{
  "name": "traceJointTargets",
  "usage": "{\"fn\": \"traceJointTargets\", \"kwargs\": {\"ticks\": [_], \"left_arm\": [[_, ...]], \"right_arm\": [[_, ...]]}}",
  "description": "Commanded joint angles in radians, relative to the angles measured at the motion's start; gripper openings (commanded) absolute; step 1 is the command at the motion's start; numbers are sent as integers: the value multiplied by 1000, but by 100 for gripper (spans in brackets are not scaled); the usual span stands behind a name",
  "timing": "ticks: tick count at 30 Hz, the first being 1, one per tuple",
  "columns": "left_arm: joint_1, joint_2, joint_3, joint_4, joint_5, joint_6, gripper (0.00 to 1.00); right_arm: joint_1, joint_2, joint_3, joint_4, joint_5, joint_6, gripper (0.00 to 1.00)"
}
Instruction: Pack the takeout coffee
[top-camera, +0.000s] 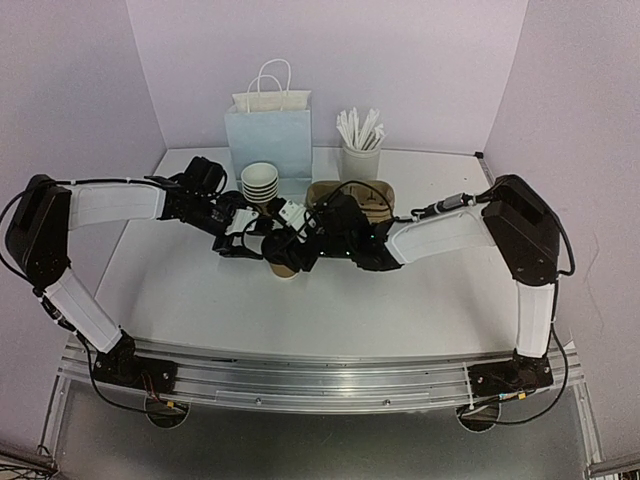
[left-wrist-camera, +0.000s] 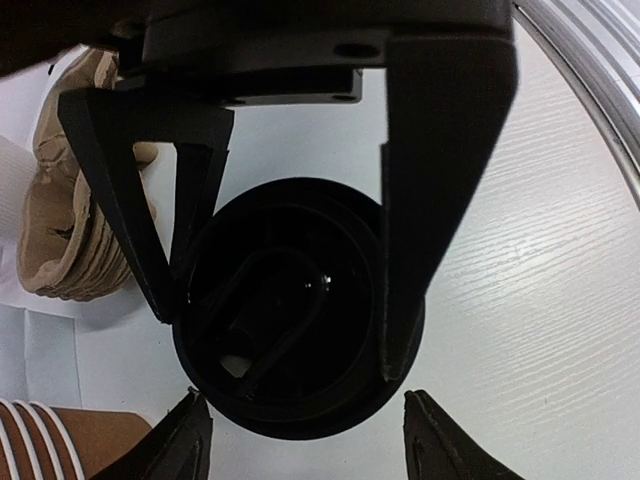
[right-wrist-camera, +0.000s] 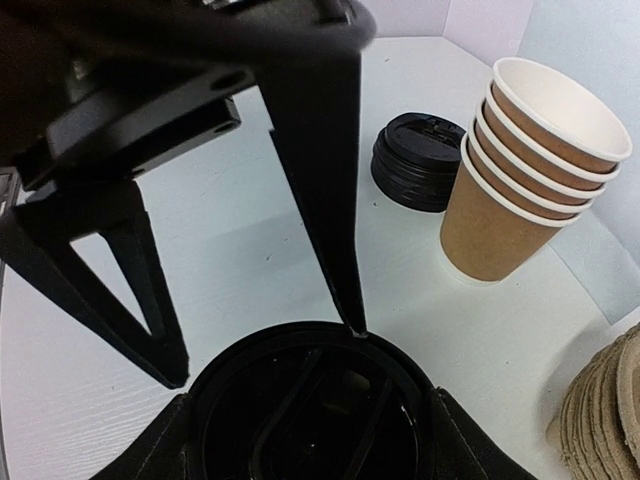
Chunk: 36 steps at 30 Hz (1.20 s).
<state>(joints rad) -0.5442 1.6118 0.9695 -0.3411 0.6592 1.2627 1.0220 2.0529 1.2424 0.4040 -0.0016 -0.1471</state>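
The takeout coffee (top-camera: 283, 268), a brown paper cup under a black lid (left-wrist-camera: 290, 330), stands on the white table between both arms. My right gripper (right-wrist-camera: 310, 400) hugs it from both sides just below the lid (right-wrist-camera: 310, 420), shut on it. From the left wrist view, its fingers (left-wrist-camera: 440, 200) straddle the lid. My left gripper (left-wrist-camera: 305, 400) is open, its fingertips (left-wrist-camera: 425, 435) a little apart from the lid's edge. In the right wrist view one left finger (right-wrist-camera: 325, 230) has its tip at the lid's far rim. In the top view the left gripper (top-camera: 262, 243) and the right gripper (top-camera: 298, 255) meet over the cup.
A nested stack of brown cups (right-wrist-camera: 530, 170) (top-camera: 259, 182) stands beside a pile of black lids (right-wrist-camera: 415, 160). A light blue paper bag (top-camera: 268, 135) and a white cup of straws (top-camera: 360, 150) stand at the back. Brown pulp carriers (top-camera: 340, 195) (right-wrist-camera: 605, 410) lie behind the right gripper.
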Motion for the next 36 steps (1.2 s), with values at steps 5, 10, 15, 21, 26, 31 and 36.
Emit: {"fn": "traceJointTargets", "kwargs": {"ticks": [5,10,15,21,26,31,36], "left_arm": [[37,-140,29,-87,-7,-91,74],[65,-209,0,-118,-33,-158,74],[119,-269,-34,-114,-57,-262,75],[155,-313,-75,-57,-90,-352,75],[206,-310,-73,-26,-110,-414,75],[254,-309,-84,1,-112,-454,75],[272,-308,-78,13,-113,-480,75]], "right_arm": [[10,37,0,-148,75,23,63],[10,59,17,-146,89,52,60],[10,70,38,-98,79,133,58],[38,148,125,-28,90,158,57],[59,212,217,-35,129,137,57],[74,278,328,-107,161,100,58],[81,322,403,-171,158,101,64]]}}
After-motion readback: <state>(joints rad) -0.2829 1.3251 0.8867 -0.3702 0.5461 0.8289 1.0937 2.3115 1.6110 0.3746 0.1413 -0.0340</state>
